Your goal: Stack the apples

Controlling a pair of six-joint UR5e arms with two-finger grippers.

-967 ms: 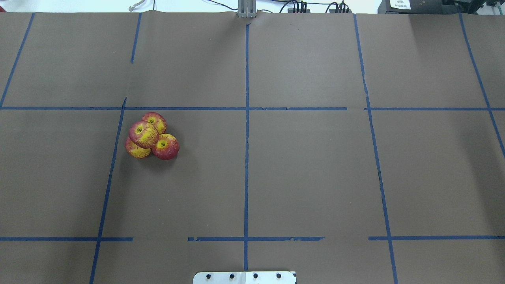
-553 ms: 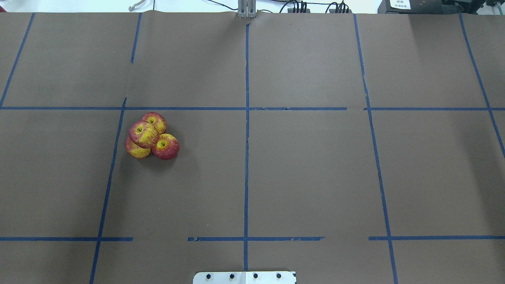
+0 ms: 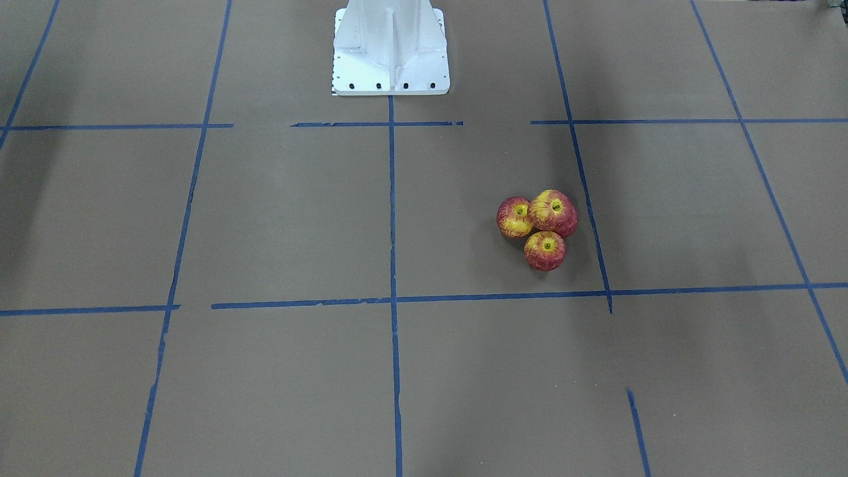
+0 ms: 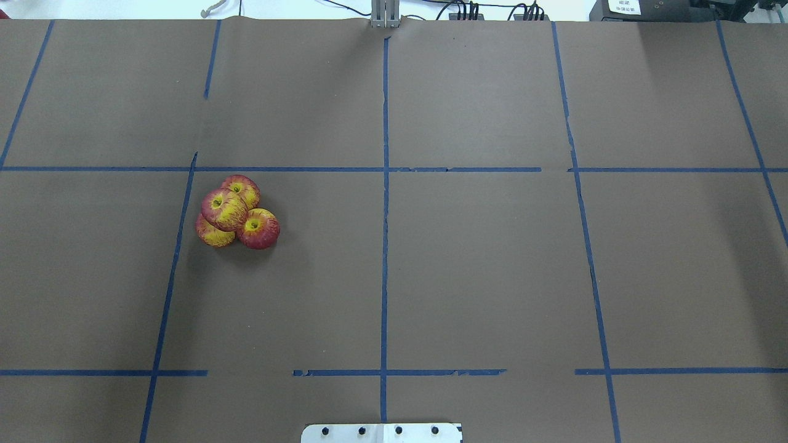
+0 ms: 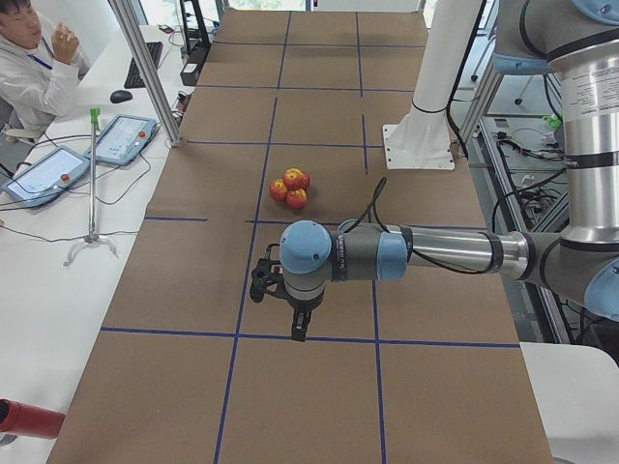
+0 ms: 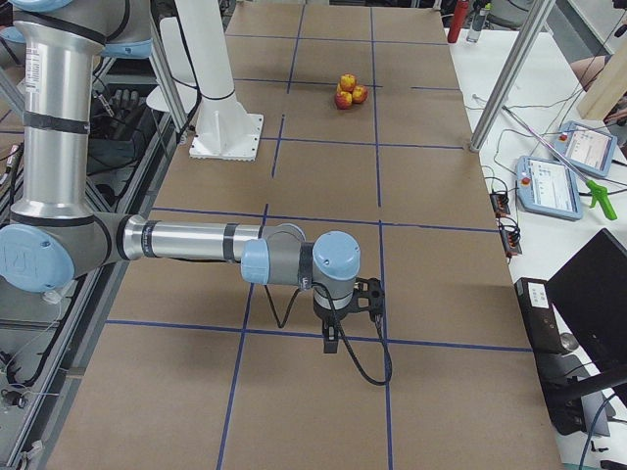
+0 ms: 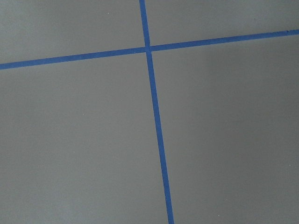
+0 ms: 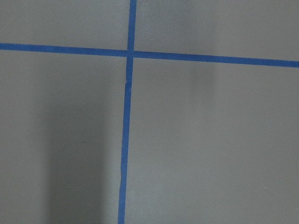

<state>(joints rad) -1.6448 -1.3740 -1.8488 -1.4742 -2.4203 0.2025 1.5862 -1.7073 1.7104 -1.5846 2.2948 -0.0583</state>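
- Apples [image 4: 237,212]: four in one pile, left half of the overhead view. Three sit on the table [image 4: 492,277] touching each other, and the top apple [image 4: 223,209] rests in the hollow between them, tilted.
- Pile is three-sided with no long axis. Judgement: approach angle matters little; straight down is safest.
- Left gripper [image 5: 305,310]: seen only in the left side view, hanging over a tape line. Cannot tell whether the jaws are wide or narrow. Apples lie beyond it, further along the table and toward the base [image 5: 419,145].
- Right gripper [image 6: 370,296]: seen only in the right side view, jaw state likewise unreadable. Apples are at the far end of the table from it, well apart.
- Judgement: the left arm is the nearer one for any further touch.
- Edges: pile is just beside a tape line [image 4: 178,246] on its left and well apart from every table edge, with bare paper around it.
- Judgement: stack looks complete; the top apple's seat is shallow, so a nudge could roll it off.
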